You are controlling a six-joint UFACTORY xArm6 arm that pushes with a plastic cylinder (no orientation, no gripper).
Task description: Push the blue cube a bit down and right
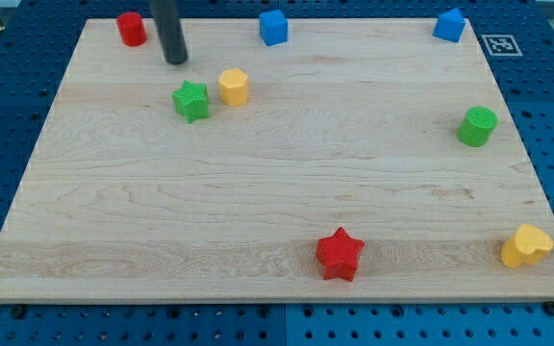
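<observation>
My tip rests near the board's top left — just right of the red cylinder, up and left of the green star and yellow hexagon. The blue cube sits well to my right at the top edge. Farther off: a blue block, green cylinder, red star, yellow heart.

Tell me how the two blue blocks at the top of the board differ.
The blue cube sits near the top edge's middle and looks square with a flat top. The other blue block sits near the top right corner and has a peaked, angled top. My tip is nearer the blue cube, to its left. Both are blue and alike in size.
</observation>
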